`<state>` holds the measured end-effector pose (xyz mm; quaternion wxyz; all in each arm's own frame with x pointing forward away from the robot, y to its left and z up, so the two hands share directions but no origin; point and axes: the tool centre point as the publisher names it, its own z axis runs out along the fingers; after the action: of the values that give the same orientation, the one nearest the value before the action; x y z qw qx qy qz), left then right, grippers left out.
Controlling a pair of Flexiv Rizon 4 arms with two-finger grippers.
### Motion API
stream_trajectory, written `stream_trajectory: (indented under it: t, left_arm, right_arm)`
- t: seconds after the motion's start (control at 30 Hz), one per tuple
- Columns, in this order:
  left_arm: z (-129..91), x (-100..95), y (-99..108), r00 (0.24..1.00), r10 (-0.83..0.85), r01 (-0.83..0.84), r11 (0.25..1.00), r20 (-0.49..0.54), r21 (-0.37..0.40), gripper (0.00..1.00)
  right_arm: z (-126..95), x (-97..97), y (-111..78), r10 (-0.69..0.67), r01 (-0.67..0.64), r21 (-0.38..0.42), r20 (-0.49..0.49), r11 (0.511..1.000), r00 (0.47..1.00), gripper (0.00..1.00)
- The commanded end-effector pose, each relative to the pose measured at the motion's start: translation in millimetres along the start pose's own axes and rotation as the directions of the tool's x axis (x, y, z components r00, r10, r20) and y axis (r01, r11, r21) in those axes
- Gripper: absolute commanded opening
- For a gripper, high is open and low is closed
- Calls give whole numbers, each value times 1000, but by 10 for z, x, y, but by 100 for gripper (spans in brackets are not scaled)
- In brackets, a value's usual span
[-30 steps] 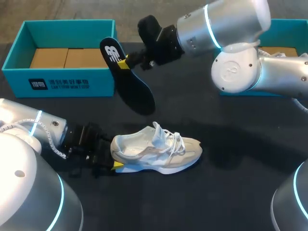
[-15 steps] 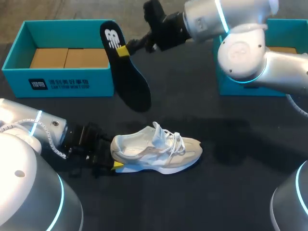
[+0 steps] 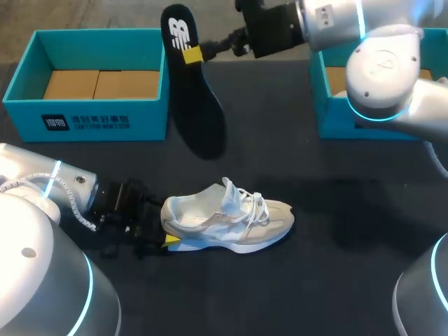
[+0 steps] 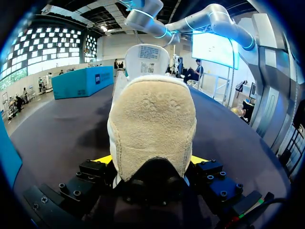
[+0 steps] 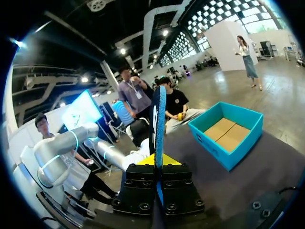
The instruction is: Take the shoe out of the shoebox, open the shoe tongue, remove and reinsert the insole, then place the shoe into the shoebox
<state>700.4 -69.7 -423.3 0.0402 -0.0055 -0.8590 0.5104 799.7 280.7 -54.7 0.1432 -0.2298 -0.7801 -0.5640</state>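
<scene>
A white and beige shoe (image 3: pixel 234 215) lies on its sole on the black table, toe pointing right. My left gripper (image 3: pixel 165 224) is shut on its heel. In the left wrist view the suede heel (image 4: pixel 152 129) fills the gap between the fingers of the left gripper (image 4: pixel 151 160), and yellow tips show on both sides. My right gripper (image 3: pixel 190 54) is shut on the black insole (image 3: pixel 199 112), which hangs in the air above and behind the shoe, beside the teal shoebox (image 3: pixel 91 120). The right wrist view shows the insole (image 5: pixel 159 119) edge-on between the shut fingers of the right gripper (image 5: pixel 157 162).
The teal shoebox at the back left stands open, with brown cardboard on its floor. A second teal box (image 3: pixel 329 115) stands at the back right, partly hidden by my right arm. Bare black tabletop lies in front of and to the right of the shoe.
My right arm has lifted the insole higher and carried it a little to the right and toward the back. The left gripper and the shoe have stayed where they were.
</scene>
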Motion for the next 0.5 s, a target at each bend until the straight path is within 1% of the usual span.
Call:
stream_trajectory:
  t: [0.03,0.2,0.27,0.4,0.5]
  left_arm:
    - [26,-12,18,1000,0,0,1000,0,-3,0]
    - [26,-12,18,1000,0,0,1000,0,-3,0]
    - [26,-12,18,1000,0,0,1000,0,-3,0]
    - [26,-12,18,1000,0,0,1000,0,-3,0]
    - [26,-12,18,1000,0,0,1000,0,-3,0]
  right_arm:
    - [-220,146,-53,5,-5,27,15,1000,1000,0]
    - [-394,289,-99,16,-18,68,31,997,999,0]
    - [-452,331,-111,20,-22,69,28,997,999,0]
    - [-606,404,-135,36,-41,91,63,995,997,0]
    - [-702,467,-151,44,-50,103,64,993,997,0]
